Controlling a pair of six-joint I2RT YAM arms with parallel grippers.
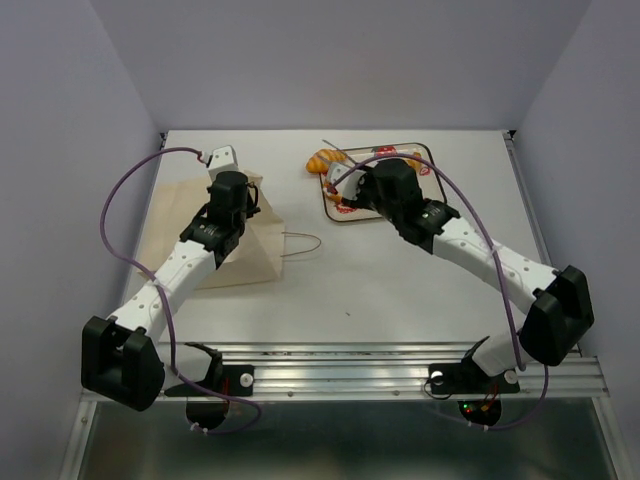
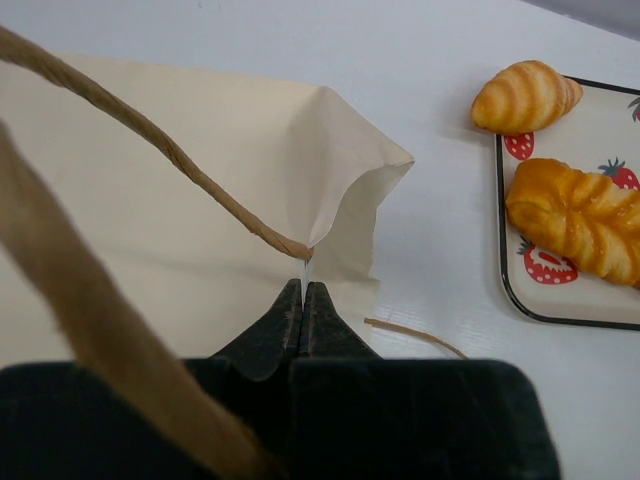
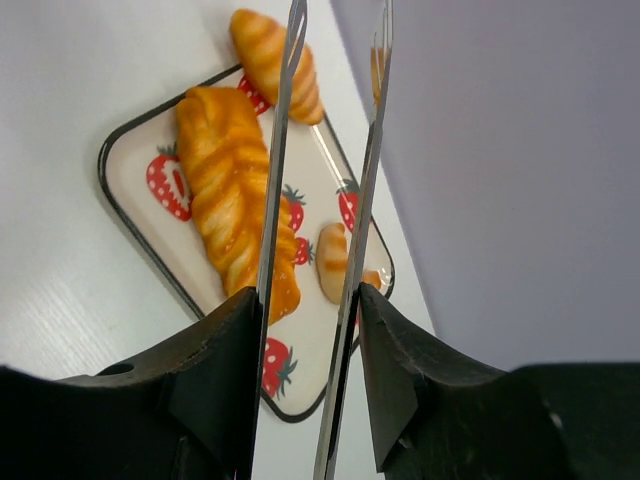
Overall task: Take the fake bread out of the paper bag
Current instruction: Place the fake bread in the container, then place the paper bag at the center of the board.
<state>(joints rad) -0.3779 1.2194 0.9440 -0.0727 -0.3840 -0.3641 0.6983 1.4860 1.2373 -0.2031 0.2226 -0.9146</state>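
A cream, strawberry-printed tray with a dark rim is lying flat toward the far side of a white table. Lilac walls are enclosing the table, and a metal rail is running along its near edge.

2 croissants; 1 loaf; 1 tray; 1 bag.

Left arm extended forward. Left gripper pinched tight on bag edge. Right arm angled forward-left, elbow out right. Right gripper jaws parted, metal tongs between.
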